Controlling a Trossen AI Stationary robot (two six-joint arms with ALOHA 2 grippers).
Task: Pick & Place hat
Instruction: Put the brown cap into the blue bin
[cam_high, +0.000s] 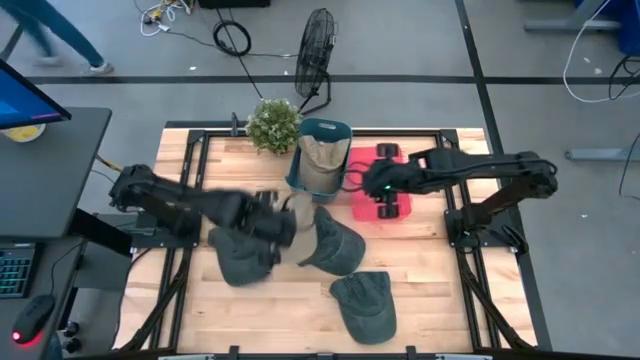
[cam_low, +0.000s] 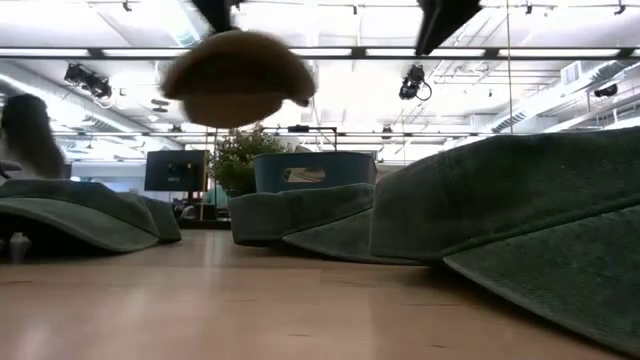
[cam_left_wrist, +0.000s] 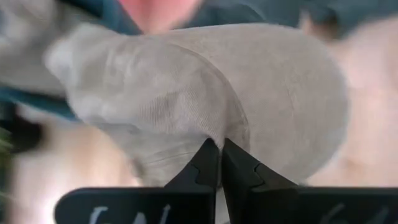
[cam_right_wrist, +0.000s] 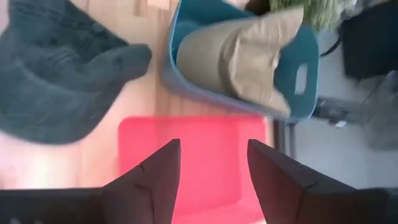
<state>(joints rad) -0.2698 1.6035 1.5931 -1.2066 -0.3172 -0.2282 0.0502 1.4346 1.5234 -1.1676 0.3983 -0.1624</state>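
A beige hat (cam_left_wrist: 205, 93) is in my left gripper (cam_left_wrist: 219, 144), which is shut on it above the table's middle (cam_high: 285, 215). In the low view the hat (cam_low: 238, 80) hangs in the air. A second beige hat (cam_high: 322, 155) lies in the teal bin (cam_high: 340, 130) at the far middle. Three dark green hats (cam_high: 240, 258) (cam_high: 335, 242) (cam_high: 365, 305) lie on the wood. My right gripper (cam_right_wrist: 211, 146) is open and empty over the red tray (cam_right_wrist: 199, 155), to the right of the bin. My left gripper pinches the beige hat's cloth (cam_left_wrist: 214, 132) between its two shut fingertips, at a raised crease of the crown. The hat is lifted clear of the table. One layer or several, I cannot tell.
A potted plant (cam_high: 273, 123) stands at the far edge, left of the bin. The red tray (cam_high: 362, 200) lies right of the bin. Bare wood (cam_high: 290, 300) shows along the near edge between the green hats. A person (cam_high: 60, 35) walks on the floor beyond the table.
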